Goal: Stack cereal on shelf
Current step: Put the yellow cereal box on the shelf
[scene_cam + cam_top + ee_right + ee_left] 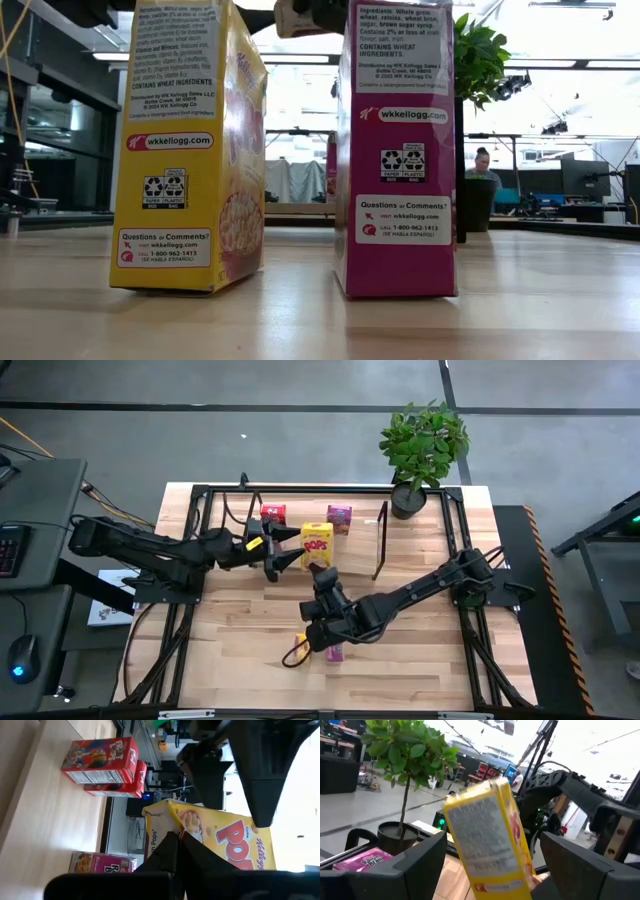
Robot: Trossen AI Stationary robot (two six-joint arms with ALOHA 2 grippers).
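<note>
Left gripper: your fingers are spread wide either side of the upright yellow box.
Right gripper: clenched on that box.
Near edge: 1 yellow box, 1 purple box.

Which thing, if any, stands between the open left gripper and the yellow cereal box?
Nothing visible does. The left gripper is open, its fingers on either side of the yellow box. The shut right gripper holds the box from the opposite side, not between them.
</note>
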